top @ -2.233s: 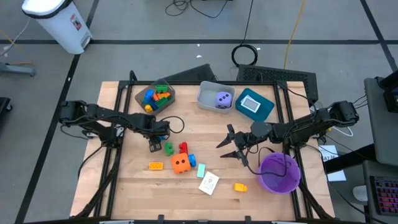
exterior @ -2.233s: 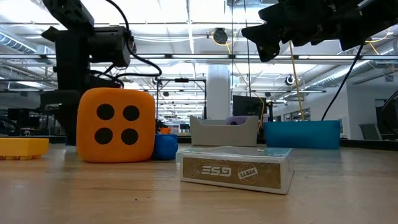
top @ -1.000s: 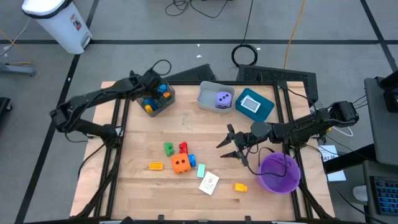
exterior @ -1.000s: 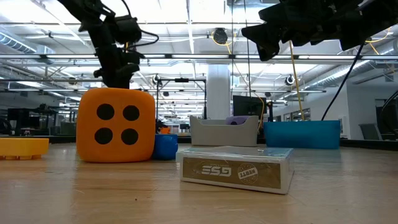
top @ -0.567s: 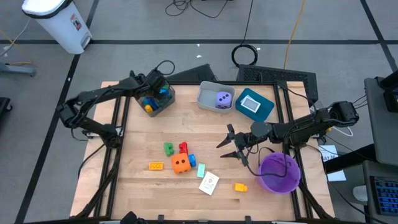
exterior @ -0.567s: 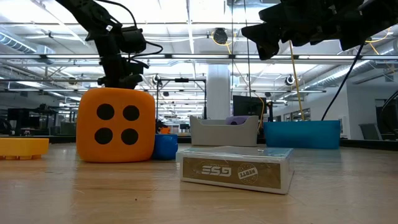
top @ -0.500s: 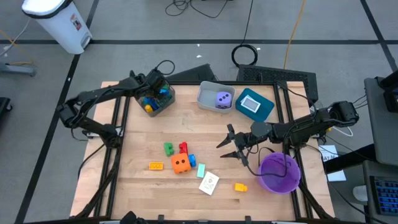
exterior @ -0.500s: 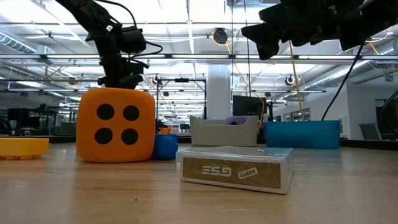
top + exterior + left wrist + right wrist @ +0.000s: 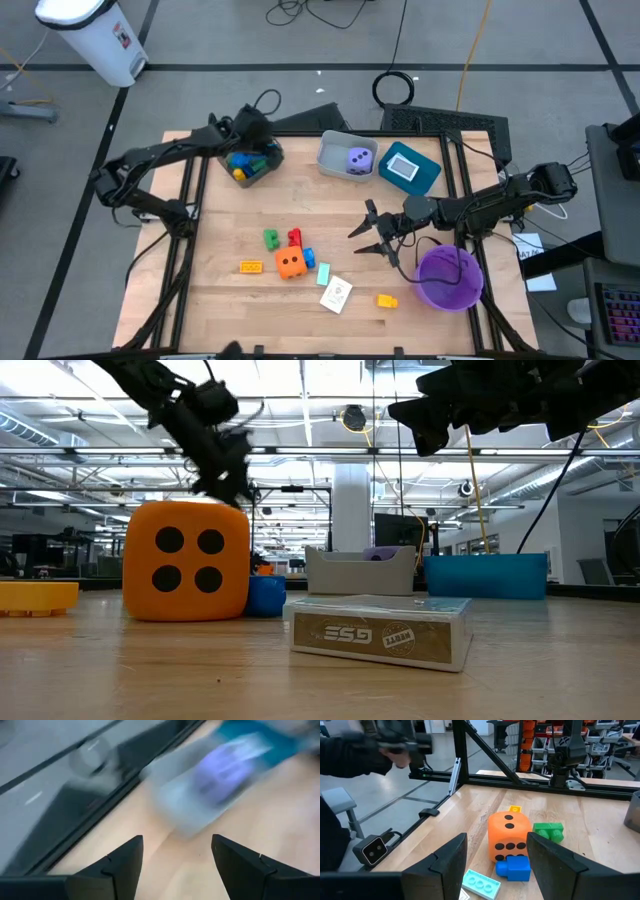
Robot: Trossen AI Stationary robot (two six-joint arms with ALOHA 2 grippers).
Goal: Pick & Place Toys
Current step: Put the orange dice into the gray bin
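Note:
My left gripper hovers open over the brown bin at the table's far left, which holds several coloured blocks; nothing is between its fingers. My right gripper waits open and level above the table's right middle. Loose toys lie on the table: an orange die, a green block, a red block, a blue block, an orange flat block, a teal piece, a card box and a yellow block.
A grey bin with a purple die and a teal bin stand along the far edge. A purple bowl sits at the near right, beside my right arm. Black frame rails run along the table's sides.
My left gripper has risen from low over the table's left middle to above the brown bin, swung a little toward the table's right and tipped its fingers upward, toward the grey bin. My right arm has kept still and the loose toys lie as before.

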